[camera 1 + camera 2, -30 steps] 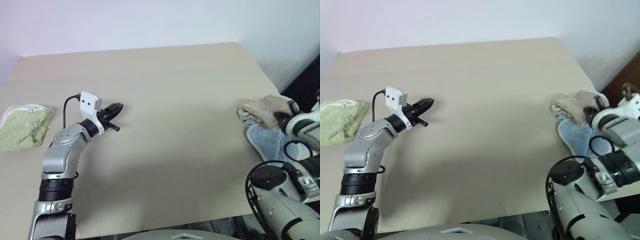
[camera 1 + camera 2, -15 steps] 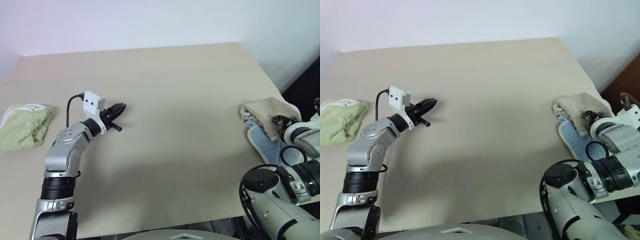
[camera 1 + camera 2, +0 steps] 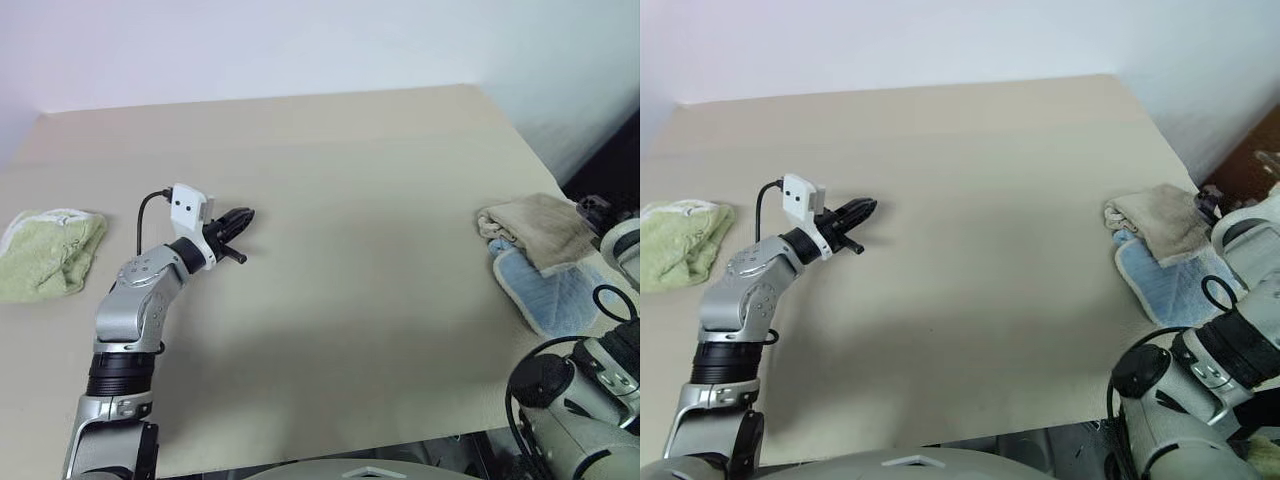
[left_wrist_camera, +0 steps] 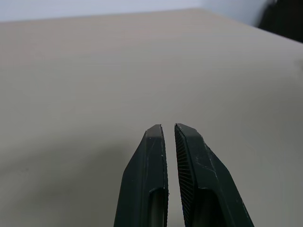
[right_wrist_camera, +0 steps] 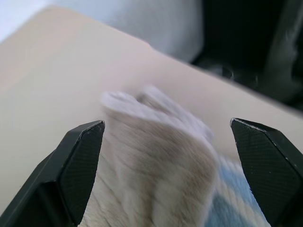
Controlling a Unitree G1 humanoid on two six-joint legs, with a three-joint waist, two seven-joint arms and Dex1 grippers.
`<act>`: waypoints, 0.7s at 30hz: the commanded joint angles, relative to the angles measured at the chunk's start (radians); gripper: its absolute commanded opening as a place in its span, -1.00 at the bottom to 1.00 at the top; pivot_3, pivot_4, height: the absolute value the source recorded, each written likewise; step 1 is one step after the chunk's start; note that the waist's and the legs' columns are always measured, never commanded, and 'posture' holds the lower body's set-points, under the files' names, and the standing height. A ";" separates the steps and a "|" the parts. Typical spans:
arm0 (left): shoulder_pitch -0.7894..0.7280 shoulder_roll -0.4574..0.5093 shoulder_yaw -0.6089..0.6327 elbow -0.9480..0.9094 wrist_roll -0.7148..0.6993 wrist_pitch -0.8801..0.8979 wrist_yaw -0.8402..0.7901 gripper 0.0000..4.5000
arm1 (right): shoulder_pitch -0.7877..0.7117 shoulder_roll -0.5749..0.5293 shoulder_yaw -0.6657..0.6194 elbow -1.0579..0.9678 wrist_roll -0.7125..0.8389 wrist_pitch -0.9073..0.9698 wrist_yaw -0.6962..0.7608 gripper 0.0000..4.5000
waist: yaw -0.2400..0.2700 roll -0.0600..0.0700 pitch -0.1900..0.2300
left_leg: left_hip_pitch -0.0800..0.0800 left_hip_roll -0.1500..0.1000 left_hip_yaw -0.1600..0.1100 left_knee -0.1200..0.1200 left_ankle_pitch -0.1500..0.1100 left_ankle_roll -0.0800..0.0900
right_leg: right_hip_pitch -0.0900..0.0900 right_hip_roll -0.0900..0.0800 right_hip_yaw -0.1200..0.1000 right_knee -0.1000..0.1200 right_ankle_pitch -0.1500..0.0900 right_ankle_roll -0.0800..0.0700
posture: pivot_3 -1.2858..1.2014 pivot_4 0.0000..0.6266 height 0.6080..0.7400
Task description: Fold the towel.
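The beige towel (image 3: 535,228) lies in a folded heap at the table's right edge, partly on top of a light blue towel (image 3: 552,292). In the right wrist view my right gripper (image 5: 165,123) hangs open just above the beige towel (image 5: 151,165), its fingers (image 5: 75,161) spread wide and holding nothing. Over the left half of the table my left gripper (image 3: 240,217) hovers shut and points toward the middle. Its two fingers (image 4: 154,156) are pressed together with nothing between them.
A crumpled light green towel (image 3: 45,252) lies at the table's left edge. The tan table (image 3: 350,170) ends just right of the beige and blue towels, with a dark gap (image 3: 610,160) beyond that edge.
My right gripper has opened, let go of the beige towel and risen off it to the right. The towel now lies flatter on the blue one. The left arm has stayed in place.
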 commanded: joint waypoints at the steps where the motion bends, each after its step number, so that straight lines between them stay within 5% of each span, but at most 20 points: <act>1: 0.005 0.008 -0.031 -0.026 0.028 -0.033 -0.019 -0.81 | 0.046 -0.035 0.239 -0.031 -0.019 -0.237 0.223 0.99 | -0.009 -0.001 0.000 | 0.000 0.000 0.000 0.000 0.000 0.000 | 0.000 0.000 0.000 0.000 -0.002 0.003 | 0.03 -0.52 0.82; 6: 0.048 0.027 -0.019 -0.083 0.013 -0.012 -0.033 -0.81 | 0.064 0.000 0.439 -0.017 0.045 -0.323 0.454 0.99 | -0.020 -0.001 0.000 | 0.000 0.002 -0.001 0.000 0.000 0.000 | 0.002 0.002 0.000 -0.004 0.000 0.001 | 0.03 -0.52 0.82; 21: 0.172 0.110 0.116 -0.181 -0.064 0.058 -0.034 -0.81 | -0.009 0.158 0.671 0.196 -0.017 -0.478 0.609 0.99 | 0.002 -0.001 0.000 | -0.001 0.002 0.000 0.000 -0.001 0.001 | 0.002 0.001 -0.001 -0.006 0.001 -0.001 | 0.03 -0.52 0.82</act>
